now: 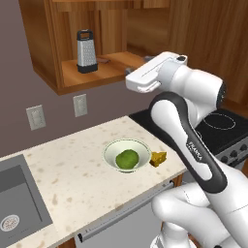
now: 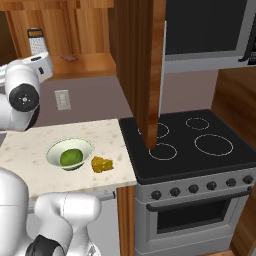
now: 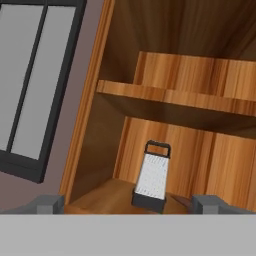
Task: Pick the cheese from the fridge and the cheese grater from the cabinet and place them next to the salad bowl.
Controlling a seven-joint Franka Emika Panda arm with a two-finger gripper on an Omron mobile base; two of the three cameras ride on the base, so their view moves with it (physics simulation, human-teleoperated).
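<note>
Cheese grater (image 3: 152,176) upright on cabinet (image 1: 48,72) floor, dead ahead at 12 o'clock of claw (image 3: 127,204), long axis vertical. Claw spread, empty, tips flanking it, well short. Cheese (image 1: 158,158) already on bench (image 1: 72,174) beside salad bowl (image 1: 110,150)

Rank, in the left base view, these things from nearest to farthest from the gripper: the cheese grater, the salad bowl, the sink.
1. The cheese grater: upright on the cabinet floor, just beyond the gripper.
2. The salad bowl: below on the counter, beside the cheese.
3. The sink: at the counter's far left end.
</note>
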